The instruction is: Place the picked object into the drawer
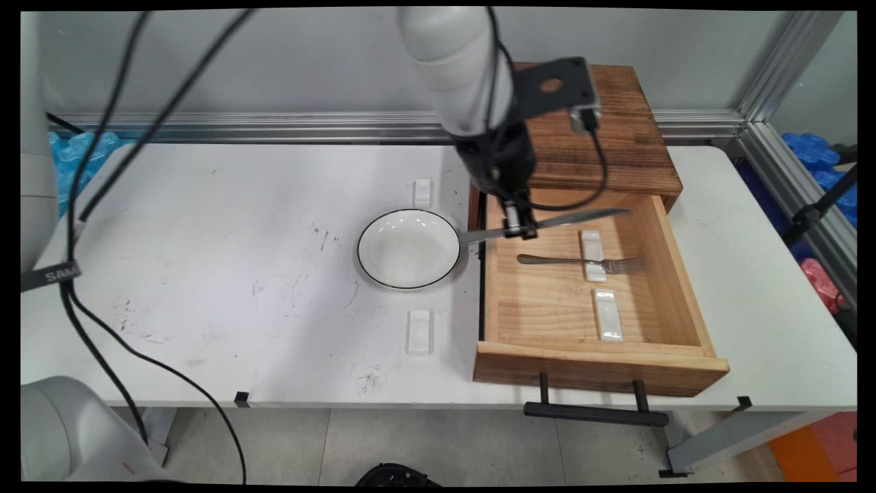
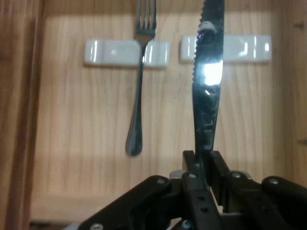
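Observation:
My gripper (image 1: 520,229) (image 2: 204,160) hangs over the far left part of an open wooden drawer (image 1: 595,366), shut on a table knife (image 1: 582,217) (image 2: 208,81) near the middle of its length. The knife is held level, its handle reaching left toward a white plate (image 1: 408,248) and its serrated blade pointing right over the drawer. Below it a fork (image 1: 582,260) (image 2: 139,96) lies on the drawer floor, its neck propped on a white rest (image 1: 593,255) (image 2: 110,52). A second white rest (image 1: 608,315) (image 2: 249,48) lies bare; in the hand view the blade crosses in front of it.
The drawer is pulled out of a dark wooden box (image 1: 602,137) at the back right, its black handle (image 1: 595,413) past the table's front edge. Two more white rests (image 1: 422,192) (image 1: 419,332) lie on the table behind and before the plate. Black cables hang at the left.

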{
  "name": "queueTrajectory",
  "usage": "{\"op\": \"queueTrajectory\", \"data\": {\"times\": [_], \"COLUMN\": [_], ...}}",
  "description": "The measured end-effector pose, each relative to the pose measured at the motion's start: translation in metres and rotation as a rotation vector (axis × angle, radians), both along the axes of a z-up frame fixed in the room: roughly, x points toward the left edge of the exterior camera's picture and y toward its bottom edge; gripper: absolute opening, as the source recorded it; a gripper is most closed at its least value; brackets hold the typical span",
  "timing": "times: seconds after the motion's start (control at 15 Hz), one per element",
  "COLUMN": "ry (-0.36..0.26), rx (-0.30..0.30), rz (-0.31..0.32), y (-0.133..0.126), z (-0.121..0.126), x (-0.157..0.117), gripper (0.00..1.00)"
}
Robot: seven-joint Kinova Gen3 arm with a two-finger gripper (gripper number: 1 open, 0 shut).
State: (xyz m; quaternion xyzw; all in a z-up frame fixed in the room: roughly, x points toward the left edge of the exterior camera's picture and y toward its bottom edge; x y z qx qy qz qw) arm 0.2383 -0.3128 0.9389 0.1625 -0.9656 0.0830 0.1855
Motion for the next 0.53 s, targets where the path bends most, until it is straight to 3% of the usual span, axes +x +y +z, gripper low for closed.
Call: {"op": "queueTrajectory", "data": {"times": [0.53], "ry": [0.002], "rx": [0.027], "rz": [0.006], "y": [-0.024], "z": [-0.041], "x": [-0.076], "gripper": [0.0]}}
